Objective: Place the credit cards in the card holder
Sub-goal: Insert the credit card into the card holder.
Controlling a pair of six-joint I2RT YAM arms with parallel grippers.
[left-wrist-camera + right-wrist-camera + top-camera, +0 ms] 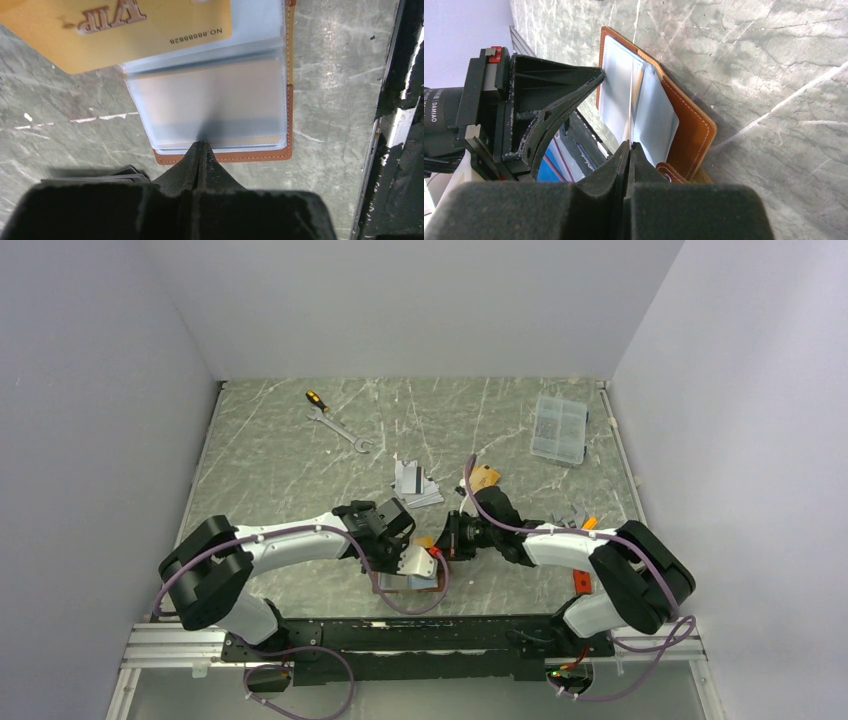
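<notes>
Now: right gripper (630, 146) clamped on gold credit card (125, 35), upper left of left wrist view. Left gripper (201, 146) closed, seemingly pinching clear sleeve of card holder (225, 156), frame centre. Card likely stiff, light, slick: hold by short edge. Sleeves probably floppy.

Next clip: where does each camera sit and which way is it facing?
Top external: high behind the bases, looking down on the grey marbled table; left arm and right arm whole.
Left wrist: on the left arm, looking down past the shut left gripper at the tan-brown leather card holder.
Right wrist: on the right arm, looking low across the table past the right gripper, shut on a gold-orange plastic card.
Both wrist views share the card holder.
</notes>
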